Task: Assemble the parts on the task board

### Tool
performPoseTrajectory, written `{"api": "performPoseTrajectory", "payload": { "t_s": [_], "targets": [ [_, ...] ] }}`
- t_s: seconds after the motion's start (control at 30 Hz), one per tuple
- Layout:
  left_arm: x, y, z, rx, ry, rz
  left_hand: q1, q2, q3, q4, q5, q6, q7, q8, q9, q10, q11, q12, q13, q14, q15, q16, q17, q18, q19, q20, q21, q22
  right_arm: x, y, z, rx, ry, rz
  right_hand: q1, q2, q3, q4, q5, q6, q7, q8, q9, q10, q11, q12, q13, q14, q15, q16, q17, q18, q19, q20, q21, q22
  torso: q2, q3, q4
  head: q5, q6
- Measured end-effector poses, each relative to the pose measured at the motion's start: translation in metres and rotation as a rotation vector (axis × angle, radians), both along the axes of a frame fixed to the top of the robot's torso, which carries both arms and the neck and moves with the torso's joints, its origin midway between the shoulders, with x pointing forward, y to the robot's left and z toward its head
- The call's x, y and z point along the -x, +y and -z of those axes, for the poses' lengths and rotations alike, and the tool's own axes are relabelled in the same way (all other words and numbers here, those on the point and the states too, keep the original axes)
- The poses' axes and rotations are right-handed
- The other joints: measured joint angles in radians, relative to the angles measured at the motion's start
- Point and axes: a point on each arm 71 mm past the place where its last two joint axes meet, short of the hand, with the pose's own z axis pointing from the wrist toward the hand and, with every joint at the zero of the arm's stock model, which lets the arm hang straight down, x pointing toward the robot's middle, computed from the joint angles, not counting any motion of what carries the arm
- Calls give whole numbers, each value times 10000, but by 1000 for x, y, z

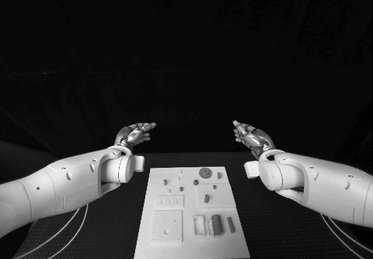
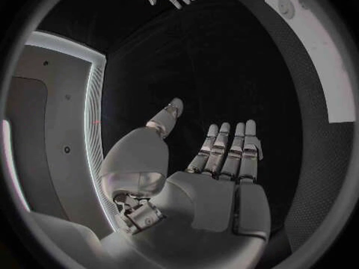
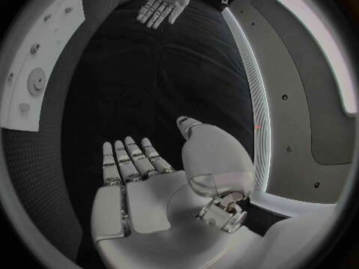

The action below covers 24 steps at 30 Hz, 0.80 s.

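The task board (image 1: pixel 192 213) lay flat in the middle of the table (image 1: pixel 272 226), with small grey parts (image 1: pixel 206 172) spread on it, some lying near its near edge. The left hand (image 1: pixel 133 134) and the right hand (image 1: pixel 253 135) hung above the far table edge, well apart from the board. Each wrist view showed flat palms, fingers (image 2: pixel 228 149) straight, holding nothing, and the opposite hand far off.

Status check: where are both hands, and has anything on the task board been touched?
Left hand open, right hand open, both raised beyond the task board. Parts lie untouched on it. Nothing in the way.
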Motion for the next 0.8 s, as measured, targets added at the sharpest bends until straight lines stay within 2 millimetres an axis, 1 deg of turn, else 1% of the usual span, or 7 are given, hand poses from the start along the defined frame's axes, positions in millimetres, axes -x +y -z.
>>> {"api": "performPoseTrajectory", "payload": {
  "t_s": [0.27,0.4,0.47,0.57,0.63,0.7,0.8],
  "targets": [
    [-17,10,-7,36,529,456,0,0,0,0,0,0,0,0,-1,0,0,0,1,0,1,-2,1,0,0,0,0,12,-20,-14,-7,425,759,-1300,843,-4,-134,-132,3,207,14,248,201,460,62,107,58,129,127,225,176,1,162,161,61,659,0,0,0,0,-1],
    [-17,9,-6,116,697,627,0,0,17,-16,0,118,118,64,38,213,65,68,33,208,-11,153,45,0,137,-59,41,51,-23,-15,-7,537,1027,-1750,1363,-76,-235,-387,2,474,33,491,380,942,91,207,111,417,157,467,359,2,492,153,146,1432,0,0,1,1,-1],
    [-17,9,-5,147,789,709,53,53,89,-6,0,318,151,167,74,413,119,151,65,428,-9,275,88,0,357,-119,149,85,-25,-15,-7,739,1085,-1977,1649,-144,-252,-594,2,705,48,689,526,1285,107,285,147,658,174,659,521,108,782,137,177,2067,-1,-1,1,1,-11],
    [-15,8,-3,197,906,859,79,79,193,-1,0,675,174,306,118,767,302,281,118,907,30,532,161,0,775,-158,281,112,-33,-16,-7,1881,695,-2149,2116,-275,-258,-987,2,1150,80,1007,746,1848,124,388,187,1157,198,1021,815,267,1364,117,233,2989,-4,4,17,22,-253],
    [-15,8,-3,219,944,908,118,118,274,-10,0,978,194,387,131,1164,472,438,171,1608,33,868,269,308,1287,-155,504,168,-35,-14,-7,2528,451,-2342,2385,-366,-237,-1273,2,1462,103,1181,850,2210,125,472,201,1518,201,1253,976,400,1820,93,235,3382,-3,4,28,29,-319],
    [-14,7,-3,244,986,985,129,129,354,-59,0,1291,222,475,131,1707,559,691,263,2226,-121,1151,350,556,1806,-246,701,205,-36,-10,-7,3318,135,-2602,2549,-496,-187,-1567,2,1775,129,1330,931,2560,120,530,218,1860,191,1450,1103,631,2275,73,235,3609,2,2,34,40,-379],
    [-12,7,-3,229,1030,1163,437,89,531,-88,-1,1829,287,639,139,2365,484,998,360,2828,-328,1387,420,719,2329,-385,851,213,-39,-3,-8,4614,-405,-3027,2745,-595,-76,-1977,2,2204,164,1493,998,3035,119,659,241,2344,191,1685,1223,869,2918,53,293,3755,20,-1,40,59,-391]
  ]
}}
